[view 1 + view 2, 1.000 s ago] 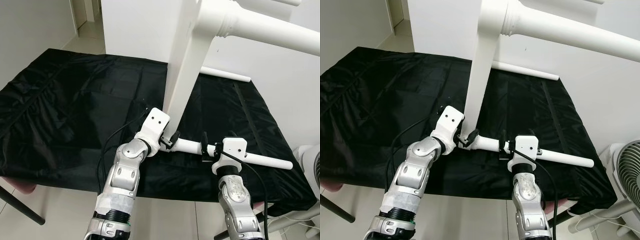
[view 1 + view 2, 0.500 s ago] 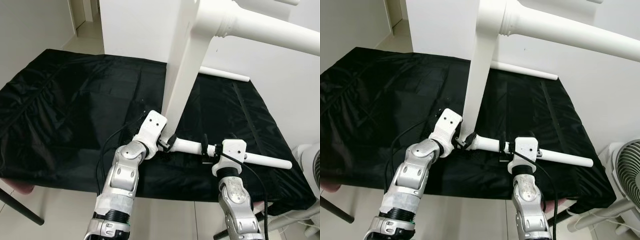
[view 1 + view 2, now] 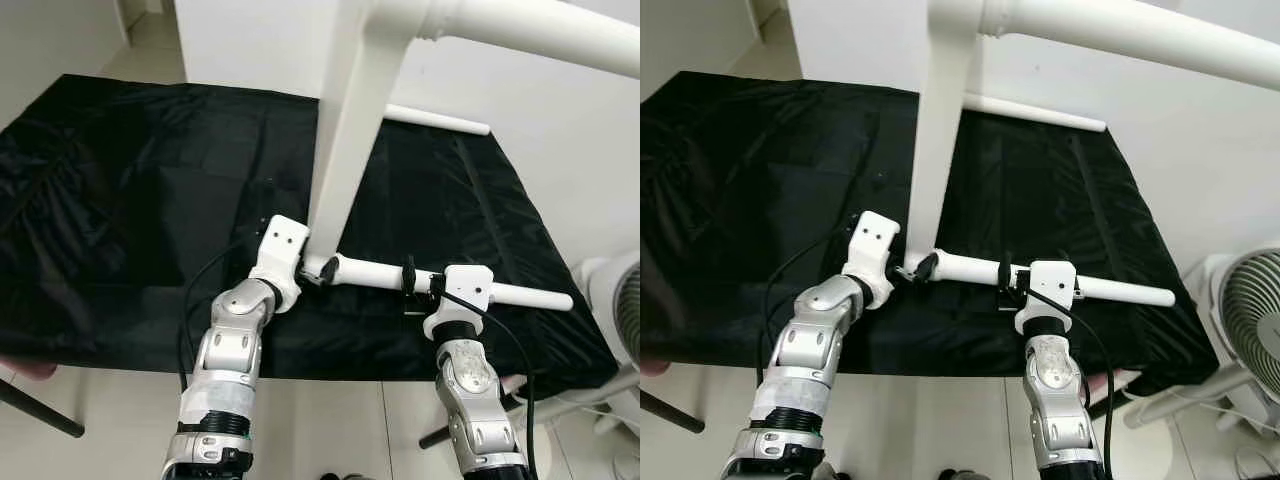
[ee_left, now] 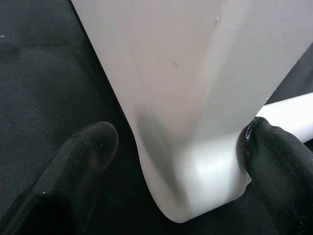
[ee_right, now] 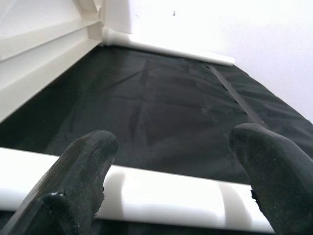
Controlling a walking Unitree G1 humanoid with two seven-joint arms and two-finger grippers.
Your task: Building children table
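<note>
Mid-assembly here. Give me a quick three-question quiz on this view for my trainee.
1. True or false: the right pincer is at the white table leg.
2. The left pincer straddles: A) the lower corner of the table frame; B) the leg's free end; C) the cloth's edge.
3. Fill in: the cloth under the frame is ___.

Key: 1 true; 2 A; 3 black.
</note>
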